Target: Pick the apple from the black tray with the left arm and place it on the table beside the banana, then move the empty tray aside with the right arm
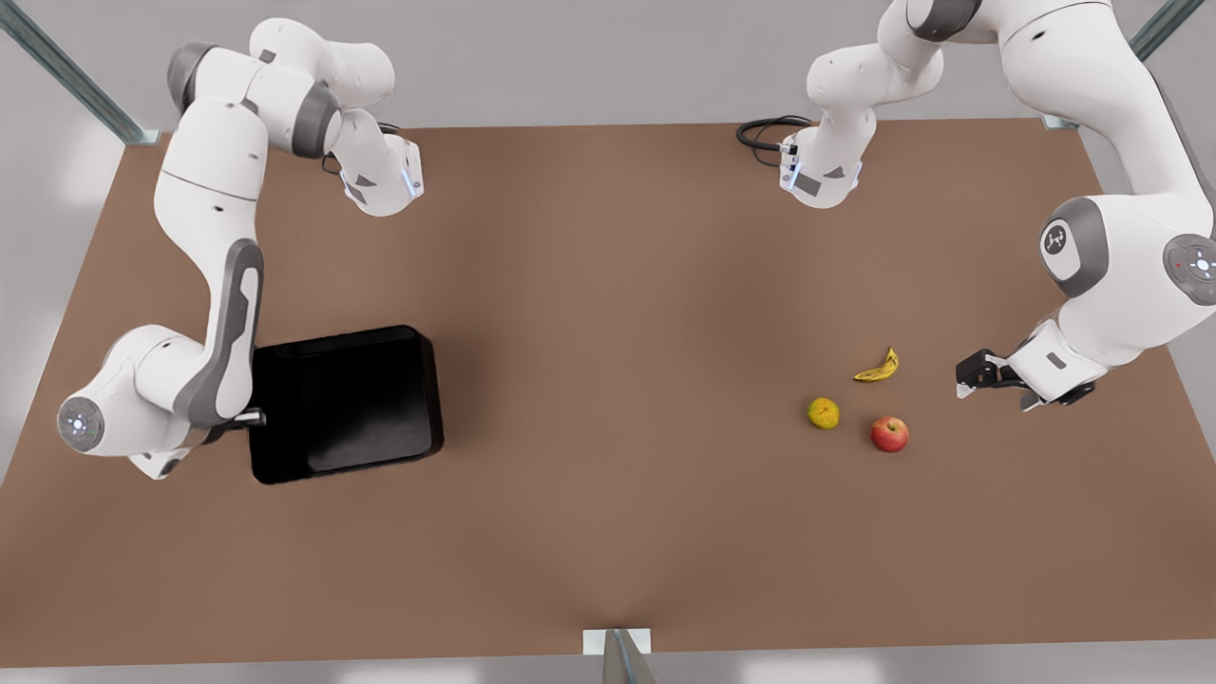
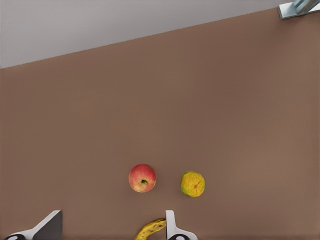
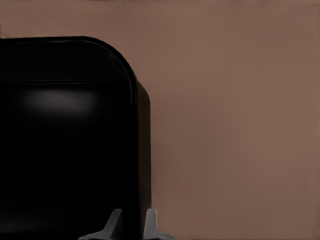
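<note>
Three small fruits lie on the brown counter [image 1: 608, 532] toward the front view's right: the apple [image 1: 889, 433], a round yellow-green fruit [image 1: 824, 412] just beside it, and the banana [image 1: 878, 368] a little farther back, near both but touching neither. The apple stands upright on the bare counter, well apart from the black tray [image 1: 344, 404], which lies flat toward the front view's left with nothing on its glossy floor. The left claw [image 1: 967, 378] hangs close to the banana, on the side toward the front view's right, with its fingers spread wide and nothing between them; in the left wrist view the fingertips [image 2: 172, 227] frame the banana's end [image 2: 150, 229], with the apple [image 2: 142, 177] and the yellow-green fruit [image 2: 192, 184] beyond. The right claw [image 1: 255, 416] sits at the tray's edge on the front view's left; in the right wrist view its narrow-set fingers [image 3: 150, 222] straddle the tray's rim [image 3: 136, 150], one inside, one outside.
</note>
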